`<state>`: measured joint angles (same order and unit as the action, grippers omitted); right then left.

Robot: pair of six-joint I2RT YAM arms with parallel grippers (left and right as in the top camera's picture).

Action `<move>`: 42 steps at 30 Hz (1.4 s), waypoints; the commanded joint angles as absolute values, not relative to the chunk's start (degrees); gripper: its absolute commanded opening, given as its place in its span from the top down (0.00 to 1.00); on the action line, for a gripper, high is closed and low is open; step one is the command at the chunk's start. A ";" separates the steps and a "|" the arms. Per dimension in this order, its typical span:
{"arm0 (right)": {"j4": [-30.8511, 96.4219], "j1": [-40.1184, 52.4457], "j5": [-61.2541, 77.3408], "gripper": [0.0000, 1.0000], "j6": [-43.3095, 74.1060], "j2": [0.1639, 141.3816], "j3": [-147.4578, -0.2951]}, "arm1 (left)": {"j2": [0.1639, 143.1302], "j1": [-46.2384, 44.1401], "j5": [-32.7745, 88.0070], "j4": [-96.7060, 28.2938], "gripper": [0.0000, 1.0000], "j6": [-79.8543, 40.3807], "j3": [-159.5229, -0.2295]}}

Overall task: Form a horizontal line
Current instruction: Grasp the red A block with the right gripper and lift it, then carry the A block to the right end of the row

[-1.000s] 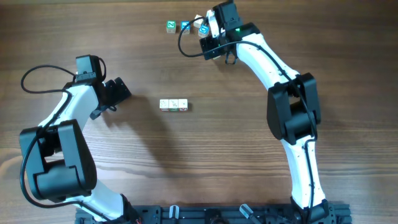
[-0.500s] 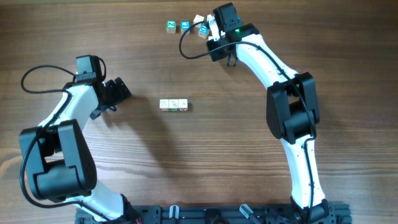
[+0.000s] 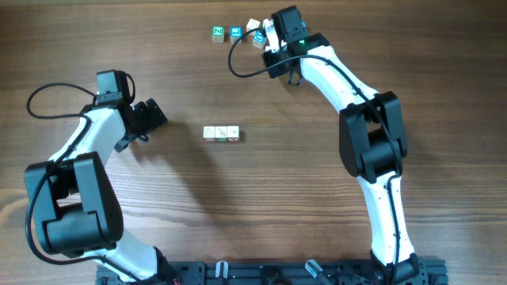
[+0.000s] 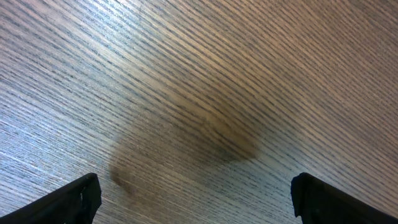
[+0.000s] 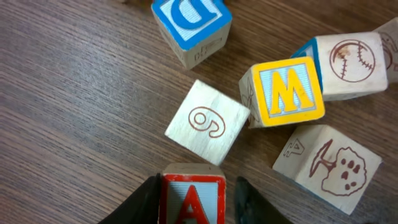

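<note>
At the far side of the wooden desk (image 3: 301, 182), the right gripper (image 5: 198, 190) has its jaws bracketing a red-lettered "A" wooden cube (image 5: 189, 202); clamped or not, I cannot tell. Lift straight, sparing the pale "6" cube (image 5: 207, 122) just beside, then butt it against the three-cube horizontal line (image 3: 221, 134) mid-desk. The left gripper (image 4: 196, 196) has its jaws apart, empty.

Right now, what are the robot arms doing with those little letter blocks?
The right gripper is down among the loose blocks at the far side, with the red A block between its fingers; whether it has squeezed shut is unclear. A row of three blocks sits mid-table. The left gripper hangs open over the table, holding nothing.
</note>
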<state>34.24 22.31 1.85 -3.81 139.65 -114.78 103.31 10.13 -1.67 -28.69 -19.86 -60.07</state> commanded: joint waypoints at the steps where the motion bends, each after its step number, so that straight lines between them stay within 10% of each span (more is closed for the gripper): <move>1: 34.89 22.33 1.34 0.66 -4.34 141.23 -114.37 | 103.53 10.31 -2.02 -28.71 0.00 -20.18 -59.86; 21: 69.52 23.27 9.30 0.75 18.74 115.33 -111.59 | 103.53 10.31 -2.02 -28.71 0.00 -20.18 -59.86; 42: 43.48 36.05 2.35 0.74 37.65 115.39 -82.74 | 103.53 10.31 -2.02 -28.71 0.00 -20.18 -59.86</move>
<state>43.64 35.92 4.21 36.62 114.59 -82.96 103.31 10.13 -1.67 -28.69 -19.86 -60.05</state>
